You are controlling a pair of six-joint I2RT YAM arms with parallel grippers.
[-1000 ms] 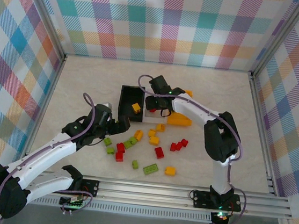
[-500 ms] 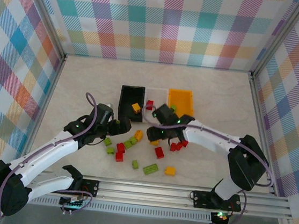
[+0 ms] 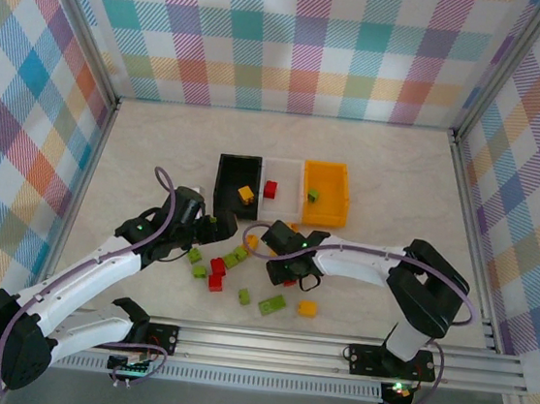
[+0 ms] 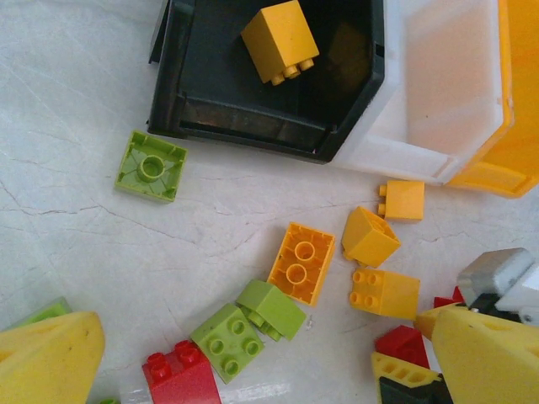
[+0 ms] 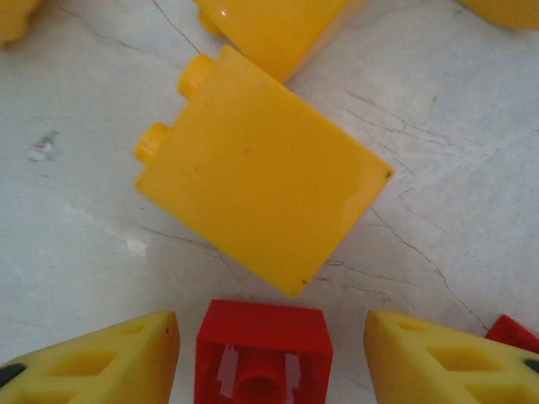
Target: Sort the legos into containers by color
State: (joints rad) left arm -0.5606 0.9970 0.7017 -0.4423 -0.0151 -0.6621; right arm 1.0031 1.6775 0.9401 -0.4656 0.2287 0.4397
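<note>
Progress early: one brick each in black bin [image 3: 232,173], white bin [image 3: 280,208], orange bin [image 3: 332,184]; most legos [image 3: 272,305] loose on table [image 3: 400,178]. Right gripper [image 5: 269,337] spread wide around red brick [image 5: 263,353], unclamped. Left gripper [image 3: 215,226] wide, empty, near black bin.

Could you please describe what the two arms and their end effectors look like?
The left arm and right arm have white shells and black joints, each trailing a lilac cable. The left end effector and right end effector are black, with yellow wedge-shaped fingers in the wrist views.
</note>
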